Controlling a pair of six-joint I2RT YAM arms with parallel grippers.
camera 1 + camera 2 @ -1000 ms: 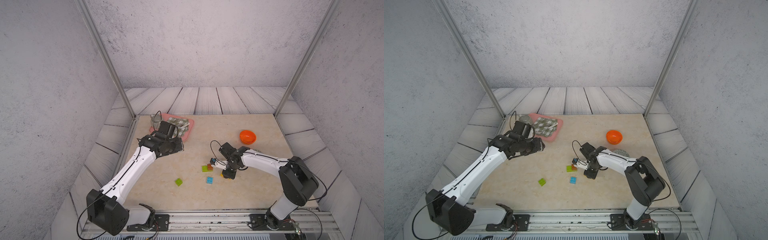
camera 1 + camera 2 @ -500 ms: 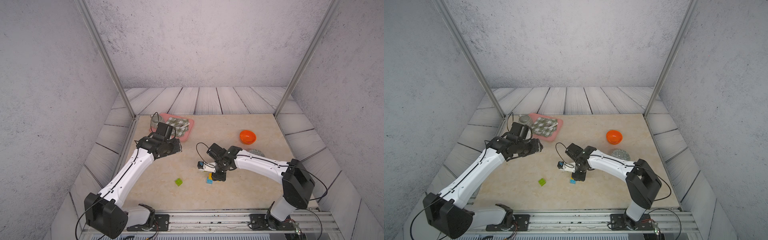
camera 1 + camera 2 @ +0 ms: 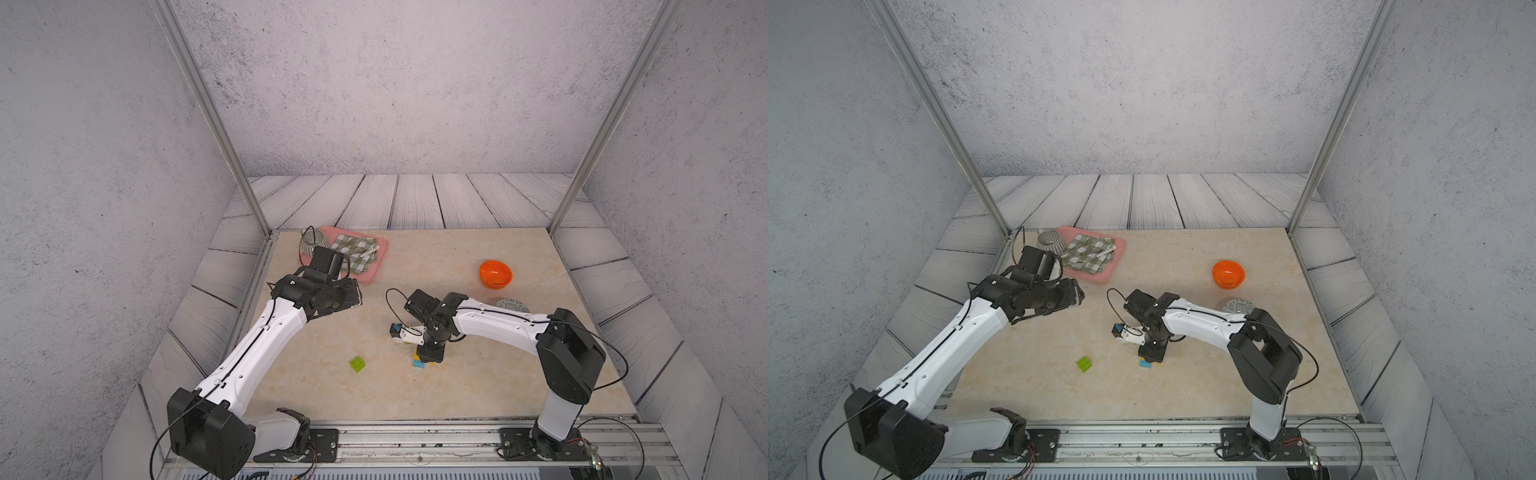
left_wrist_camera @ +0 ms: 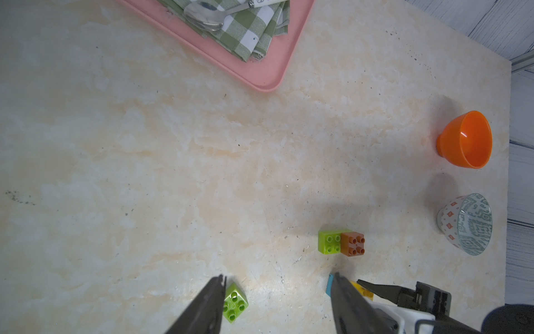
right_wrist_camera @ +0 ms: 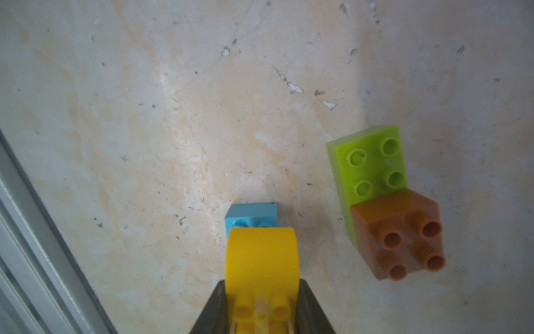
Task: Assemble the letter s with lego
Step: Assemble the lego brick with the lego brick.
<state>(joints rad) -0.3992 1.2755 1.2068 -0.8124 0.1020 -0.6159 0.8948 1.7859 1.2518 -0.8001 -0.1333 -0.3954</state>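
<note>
Because the right arm lies over them, the long green brick and the brown brick are hidden in both top views. Only the wrist views show them, with the brown one seated on one end of the green, just far of the blue brick.

The right claw is clamped on the yellow brick, whose rear end runs out of the right wrist picture. Its front end covers most of the blue brick, and I cannot tell whether the two are pressed together or only touching. In both top views, just a corner of blue and a sliver of yellow show from under the claw.

The left claw stands at a middling gap with nothing between its fingers, raised beside the near edge of the tray. In its own wrist view only the finger ends show.

A grey cup is partly behind the left arm, and a patterned bowl is partly behind the right arm.

The square green brick lies alone, left of the blue one and apart from it. Bare table runs between the tray and the bricks, and from the bricks to the near edge. The orange bowl sits far right, well apart from them.
</note>
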